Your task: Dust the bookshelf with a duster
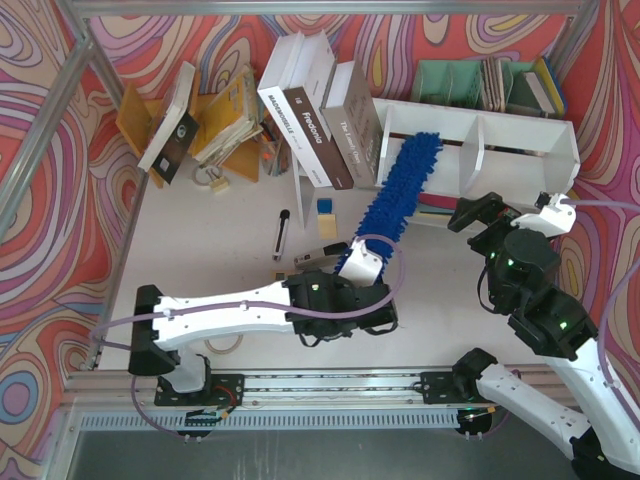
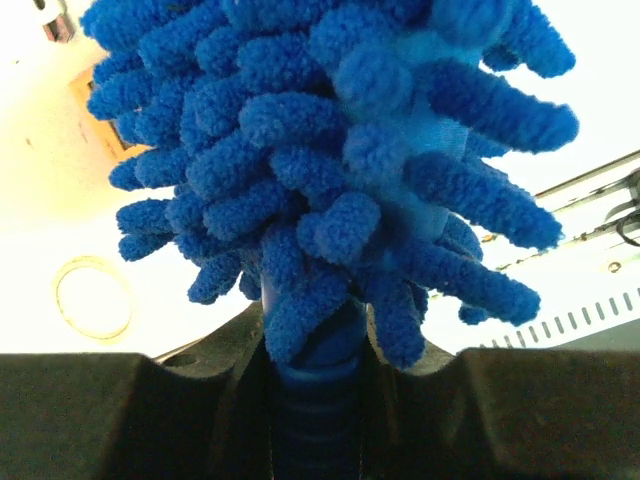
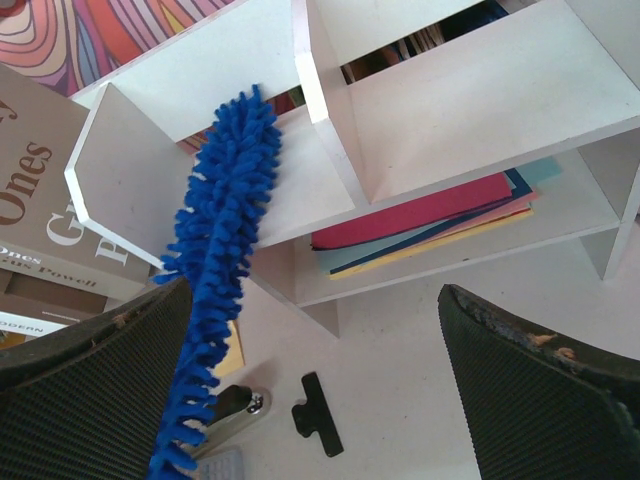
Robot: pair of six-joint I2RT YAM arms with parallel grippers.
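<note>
Top external view: just in front of the bookshelf [image 1: 520, 130], toward its left end, the left gripper [image 1: 358, 272] pinches the duster [image 1: 405, 185] by its short handle, with the fluffy head lying in the bookshelf's left compartment. Dusting looks underway there, and the right compartment seems yet to be done. Near the bookshelf's right front, the right gripper [image 1: 482, 215] hangs spread wide, holding nothing.

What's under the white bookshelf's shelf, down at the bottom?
A flat stack of coloured sheets, pink-red on top, blue and yellow edges below, lies in the bookshelf. The board above covers its back part.
</note>
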